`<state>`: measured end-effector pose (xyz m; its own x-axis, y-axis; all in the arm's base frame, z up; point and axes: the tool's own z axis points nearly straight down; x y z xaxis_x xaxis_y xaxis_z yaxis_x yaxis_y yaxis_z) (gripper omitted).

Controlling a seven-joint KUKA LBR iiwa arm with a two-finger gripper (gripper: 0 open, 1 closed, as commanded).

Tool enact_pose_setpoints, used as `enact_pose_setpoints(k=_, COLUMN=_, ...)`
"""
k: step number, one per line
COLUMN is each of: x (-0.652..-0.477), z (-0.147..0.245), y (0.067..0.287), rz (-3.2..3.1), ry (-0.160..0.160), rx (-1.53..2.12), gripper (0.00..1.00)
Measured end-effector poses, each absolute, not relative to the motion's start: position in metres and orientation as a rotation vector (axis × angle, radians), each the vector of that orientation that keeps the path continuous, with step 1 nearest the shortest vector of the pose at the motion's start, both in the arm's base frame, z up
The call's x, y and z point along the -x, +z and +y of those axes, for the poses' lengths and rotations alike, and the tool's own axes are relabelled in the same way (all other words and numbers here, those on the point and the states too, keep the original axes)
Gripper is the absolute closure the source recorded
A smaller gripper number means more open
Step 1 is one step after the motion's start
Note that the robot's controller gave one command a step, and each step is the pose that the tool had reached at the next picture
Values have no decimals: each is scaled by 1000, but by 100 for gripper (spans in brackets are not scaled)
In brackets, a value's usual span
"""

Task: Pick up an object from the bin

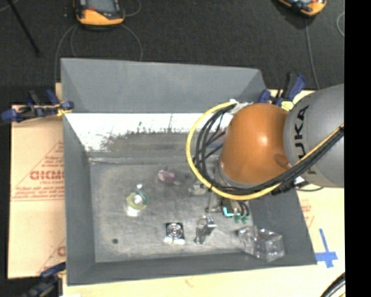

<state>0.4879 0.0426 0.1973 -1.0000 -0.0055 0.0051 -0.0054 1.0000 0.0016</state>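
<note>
Along the near edge of the bin you had a crumpled clear plastic piece in the near right corner. A small bright metal piece lay left of it, and a square metal piece further left. What any of them was, you could not make out.

The claw hung just behind the small bright metal piece and the clear plastic, towards the bin's right edge. The orange cover and looped cables hid most of it, so you could not tell how far it was open or whether it had hold of anything.

Toward the middle lay a pale green-and-clear round thing, and further back a faint purplish thing. The bin's floor was scuffed grey metal, its far wall pale with dark specks. Beyond lay dark floor, with an orange-and-black device cut off at the top.
</note>
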Motion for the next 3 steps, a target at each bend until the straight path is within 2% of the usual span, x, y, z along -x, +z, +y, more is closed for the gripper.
enact_pose_setpoints(k=1, x=-524, z=87, y=83, rz=-3130, ry=2, rx=-227, gripper=0)
enact_pose_setpoints(k=2, x=-504, z=42, y=74, rz=-3149, ry=-5, rx=-288, gripper=0)
enact_pose_setpoints(k=3, x=-489, z=50, y=75, rz=-3141, ry=2, rx=-409, gripper=0)
